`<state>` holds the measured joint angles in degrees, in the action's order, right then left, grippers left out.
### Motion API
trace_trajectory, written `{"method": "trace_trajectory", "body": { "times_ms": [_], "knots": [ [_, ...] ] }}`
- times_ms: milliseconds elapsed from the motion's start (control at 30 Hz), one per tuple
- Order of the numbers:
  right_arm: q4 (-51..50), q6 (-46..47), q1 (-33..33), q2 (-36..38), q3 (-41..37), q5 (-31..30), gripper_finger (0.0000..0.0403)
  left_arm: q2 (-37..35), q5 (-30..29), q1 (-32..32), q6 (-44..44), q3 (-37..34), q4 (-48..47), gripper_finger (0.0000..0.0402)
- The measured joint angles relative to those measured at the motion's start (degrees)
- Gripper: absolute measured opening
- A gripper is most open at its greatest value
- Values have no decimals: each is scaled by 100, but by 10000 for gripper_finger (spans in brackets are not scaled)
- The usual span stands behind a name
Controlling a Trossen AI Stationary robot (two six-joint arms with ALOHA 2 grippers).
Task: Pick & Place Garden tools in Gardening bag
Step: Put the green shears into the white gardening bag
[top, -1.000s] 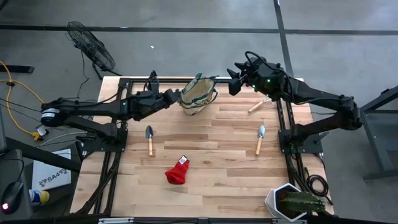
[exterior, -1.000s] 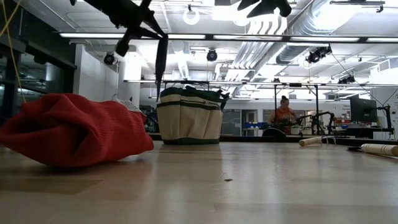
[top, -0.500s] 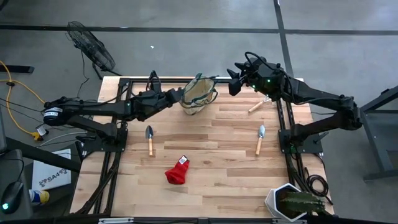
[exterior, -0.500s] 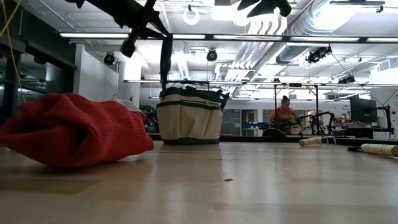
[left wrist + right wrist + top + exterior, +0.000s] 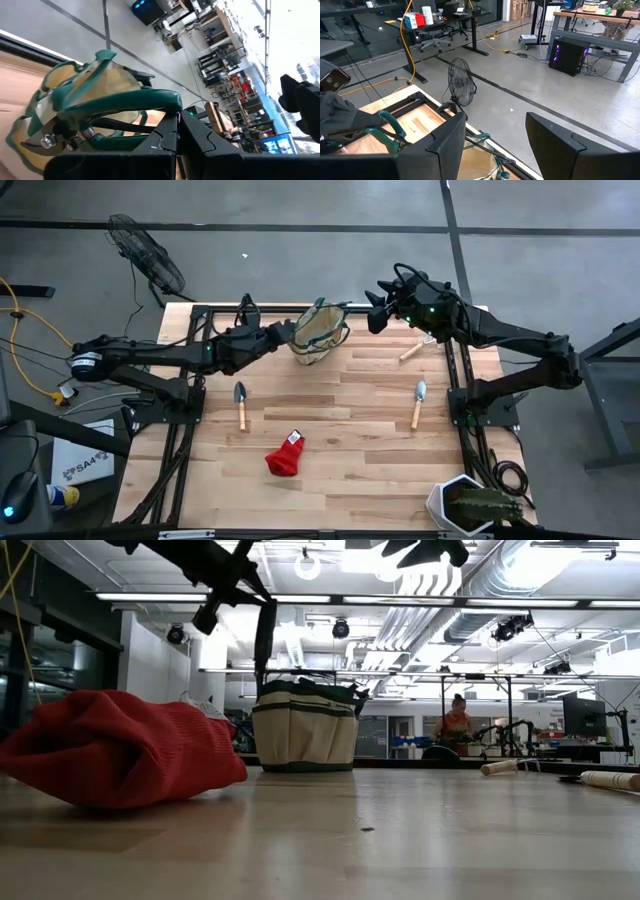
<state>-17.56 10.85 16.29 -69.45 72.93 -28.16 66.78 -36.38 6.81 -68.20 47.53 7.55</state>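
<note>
The tan canvas gardening bag [image 5: 320, 332] with green trim stands upright on its base at the table's far middle; it also shows in the low view [image 5: 305, 725]. My left gripper [image 5: 284, 332] is at the bag's left rim, shut on teal-handled pruning shears [image 5: 115, 107]. My right gripper [image 5: 375, 312] hangs open and empty just right of the bag. A red fabric piece [image 5: 285, 455], two trowels [image 5: 240, 403] [image 5: 419, 402] and a wooden-handled tool [image 5: 410, 352] lie flat on the table. My left gripper pinches the shears by their teal handles [image 5: 167, 107], near the handles' free ends, between its two fingers. The fingers come from the table's left side. The shears hang blade end down [image 5: 263, 640], lifted clear, above the bag's left rim.
A spiky green plant in a white pot [image 5: 470, 505] stands at the near right corner. Black frame rails [image 5: 185, 410] run along the table's left and right sides. A person [image 5: 457, 720] sits in the room beyond the table.
My left gripper has barely moved with the shears, which still hang at about the same height over the bag's left rim. My right gripper has kept still.
</note>
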Motion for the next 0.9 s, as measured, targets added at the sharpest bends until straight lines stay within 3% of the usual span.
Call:
{"method": "trace_trajectory", "body": {
  "times_ms": [200,567,900],
  "knots": [
    [-2,1,0,0,0,0,200,20,-52,-201,48,-7,-35,0],
    [-47,129,0,0,0,0,200,20,-1146,-737,48,-7,-137,0],
    [-74,131,0,-1,0,0,200,175,-1123,-723,70,0,16,0]
  ]
}}
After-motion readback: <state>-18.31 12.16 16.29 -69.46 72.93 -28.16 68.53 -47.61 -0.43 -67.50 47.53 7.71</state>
